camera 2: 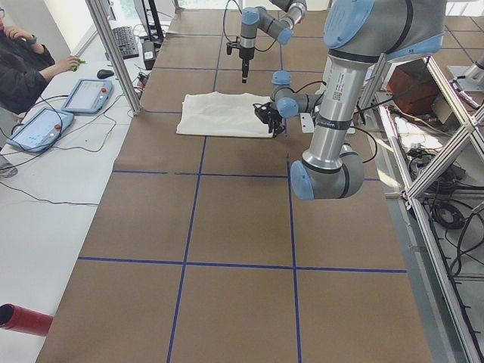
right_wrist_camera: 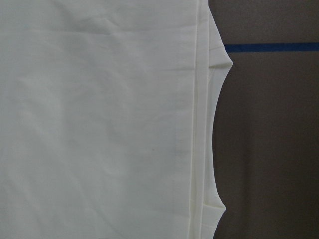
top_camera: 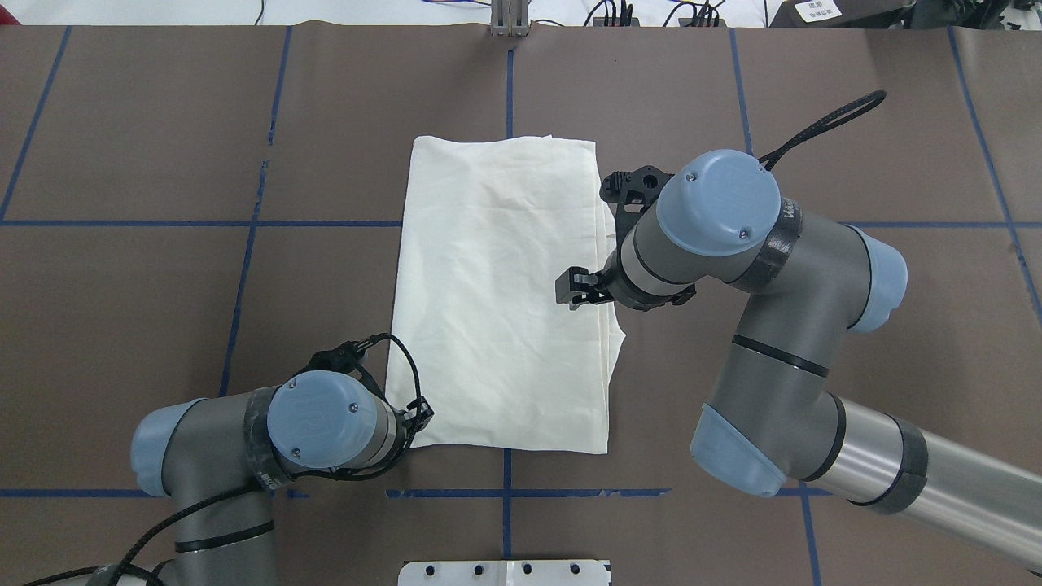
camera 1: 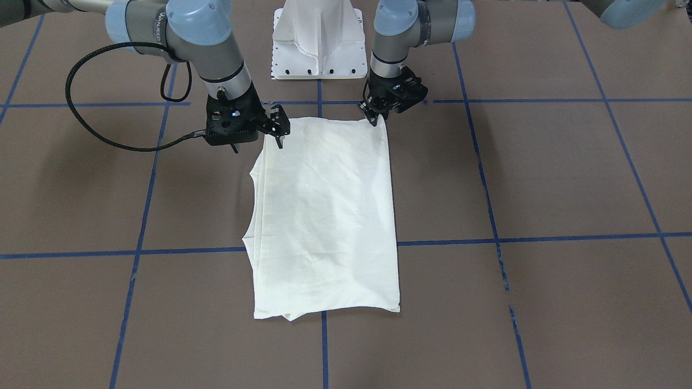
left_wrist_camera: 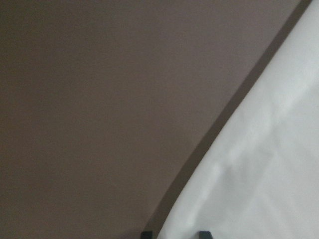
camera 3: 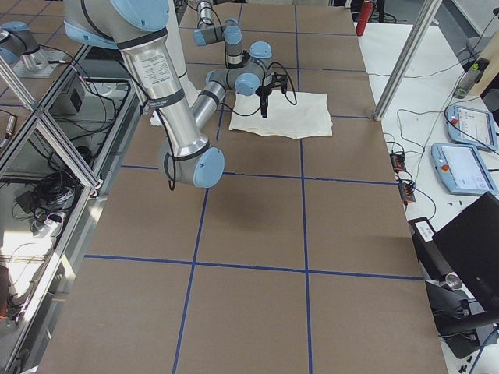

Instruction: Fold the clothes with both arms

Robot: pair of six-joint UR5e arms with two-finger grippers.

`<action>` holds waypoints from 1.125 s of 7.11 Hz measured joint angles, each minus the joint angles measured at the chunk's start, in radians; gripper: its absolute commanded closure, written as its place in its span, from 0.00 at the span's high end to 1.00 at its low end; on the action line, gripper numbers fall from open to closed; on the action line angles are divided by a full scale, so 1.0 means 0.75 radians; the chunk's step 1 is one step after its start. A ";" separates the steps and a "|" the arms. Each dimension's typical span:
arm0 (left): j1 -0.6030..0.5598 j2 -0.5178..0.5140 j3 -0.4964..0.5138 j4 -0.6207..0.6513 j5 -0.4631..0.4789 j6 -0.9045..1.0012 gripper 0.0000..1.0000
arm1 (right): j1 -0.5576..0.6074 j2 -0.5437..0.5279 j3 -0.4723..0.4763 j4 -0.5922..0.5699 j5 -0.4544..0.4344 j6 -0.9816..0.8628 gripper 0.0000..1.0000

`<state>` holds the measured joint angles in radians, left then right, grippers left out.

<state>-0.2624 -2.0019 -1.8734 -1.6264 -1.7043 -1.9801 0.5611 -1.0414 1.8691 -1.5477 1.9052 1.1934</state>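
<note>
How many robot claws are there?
2. The left gripper is at the corner of the T-shirt nearest the robot. The right gripper hangs over the shirt's edge on the robot's right side.

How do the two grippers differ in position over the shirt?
The left gripper is down at the corner of the shirt nearest the white base; the right gripper hangs raised above the shirt's opposite long edge. The left wrist view shows cloth close up and blurred; the right wrist view shows it from farther off, seams sharp. Neither lifts the shirt, which lies flat.
</note>
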 measured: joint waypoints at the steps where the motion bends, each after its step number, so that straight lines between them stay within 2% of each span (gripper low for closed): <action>1: 0.005 0.000 0.000 0.001 0.000 0.001 0.20 | 0.000 0.000 0.000 0.000 0.000 0.000 1.00; 2: 0.007 0.000 0.000 0.002 0.000 0.001 0.03 | 0.000 0.000 0.001 -0.001 0.000 0.000 1.00; 3: 0.008 0.000 0.000 0.005 0.001 0.002 0.00 | 0.000 0.000 0.001 -0.001 0.000 0.000 1.00; 6: 0.010 -0.003 -0.016 0.014 -0.001 0.013 0.00 | -0.006 0.000 0.002 -0.003 0.000 0.037 1.00; 8: 0.010 -0.008 -0.045 0.016 -0.004 0.022 0.00 | -0.057 -0.010 0.006 0.000 -0.010 0.203 1.00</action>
<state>-0.2547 -2.0081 -1.9068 -1.6143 -1.7073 -1.9637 0.5187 -1.0489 1.8738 -1.5475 1.8978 1.3460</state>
